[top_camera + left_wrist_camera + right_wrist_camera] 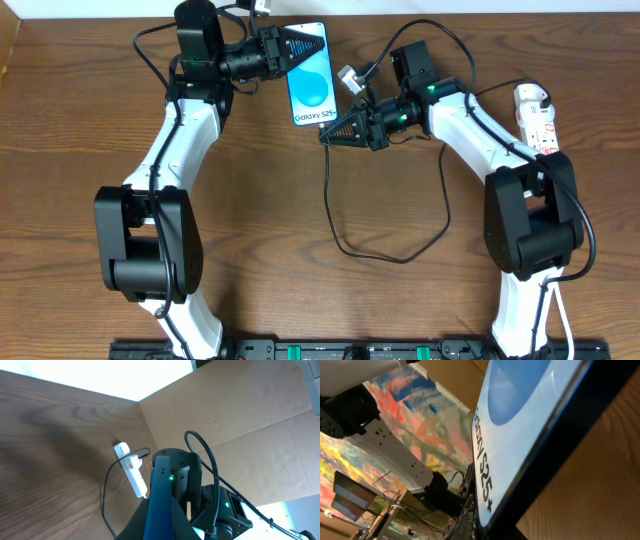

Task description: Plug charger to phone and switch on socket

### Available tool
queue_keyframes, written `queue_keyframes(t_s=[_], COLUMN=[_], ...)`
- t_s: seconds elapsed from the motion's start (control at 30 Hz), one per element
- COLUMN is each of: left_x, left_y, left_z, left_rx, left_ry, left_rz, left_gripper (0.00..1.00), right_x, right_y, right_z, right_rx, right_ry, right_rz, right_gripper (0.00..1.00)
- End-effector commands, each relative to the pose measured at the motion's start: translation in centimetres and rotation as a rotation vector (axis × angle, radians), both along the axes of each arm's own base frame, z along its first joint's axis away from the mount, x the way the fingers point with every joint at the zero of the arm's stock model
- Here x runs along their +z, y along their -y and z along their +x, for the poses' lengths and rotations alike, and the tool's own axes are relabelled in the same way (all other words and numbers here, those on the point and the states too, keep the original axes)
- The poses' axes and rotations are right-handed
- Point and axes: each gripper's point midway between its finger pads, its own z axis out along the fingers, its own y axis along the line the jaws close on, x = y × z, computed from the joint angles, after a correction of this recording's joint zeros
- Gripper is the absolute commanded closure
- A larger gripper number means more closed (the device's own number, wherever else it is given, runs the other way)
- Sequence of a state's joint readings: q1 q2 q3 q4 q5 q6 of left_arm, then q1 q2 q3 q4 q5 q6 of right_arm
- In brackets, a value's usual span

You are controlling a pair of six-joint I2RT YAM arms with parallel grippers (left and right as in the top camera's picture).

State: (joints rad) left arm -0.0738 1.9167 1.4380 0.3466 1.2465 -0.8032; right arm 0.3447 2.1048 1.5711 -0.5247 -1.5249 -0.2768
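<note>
Two closed claws: left claw gripped the phone; right claw, at six o'clock, pinched the charger, which needed squaring.

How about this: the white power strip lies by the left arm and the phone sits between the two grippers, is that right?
Not quite: the white power strip lies by the right arm, as the overhead view shows. The phone does sit between the left gripper and the right gripper.

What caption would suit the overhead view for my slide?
Left gripper holds the phone by its top; right gripper, shut on the charger, sits at its bottom edge.
</note>
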Motion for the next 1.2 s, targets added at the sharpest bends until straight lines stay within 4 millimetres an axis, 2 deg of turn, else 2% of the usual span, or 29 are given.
queue_keyframes(t_s=[0.0, 0.37, 0.47, 0.77, 0.9, 0.93, 1.0, 1.07, 1.17], left_x=[1.1, 1.1, 1.2, 1.3, 1.3, 1.4, 1.4, 1.4, 1.5], left_y=[1.6, 0.8, -0.4, -6.0, -7.2, -7.3, -7.2, -7.1, -7.1], left_z=[-2.2, -1.8, -1.3, 0.7, 0.9, 0.7, 0.5, 0.4, 0.2], left_rx=[-0.093, -0.076, -0.047, 0.076, 0.094, 0.085, 0.074, 0.066, 0.056], left_ry=[0.038, 0.038, 0.031, -0.044, -0.069, -0.07, -0.07, -0.07, -0.07], left_rz=[-0.008, -0.008, -0.011, -0.039, -0.05, -0.052, -0.053, -0.054, -0.056], left_gripper=[0.93, 0.93, 0.93, 0.93, 0.93, 0.93, 0.93, 0.93, 0.93], right_x=[0.9, 0.6, 0.0, -2.3, -5.2, -7.4, -9.9, -12.3, -15.4], right_y=[-0.1, -0.1, 0.1, 0.7, 1.3, 2.1, 3.5, 5.7, 10.2], right_z=[0.1, 0.1, 0.4, 1.2, 1.9, 2.8, 3.9, 4.7, 5.1], right_rx=[0.019, 0.013, -0.009, -0.082, -0.167, -0.261, -0.391, -0.537, -0.776], right_ry=[-0.005, -0.013, -0.028, -0.065, -0.125, -0.2, -0.289, -0.369, -0.471], right_rz=[0.031, 0.018, -0.018, -0.151, -0.334, -0.487, -0.661, -0.839, -1.112], right_gripper=[0.99, 0.99, 0.99, 0.99, 0.99, 0.99, 0.99, 0.99, 0.99])
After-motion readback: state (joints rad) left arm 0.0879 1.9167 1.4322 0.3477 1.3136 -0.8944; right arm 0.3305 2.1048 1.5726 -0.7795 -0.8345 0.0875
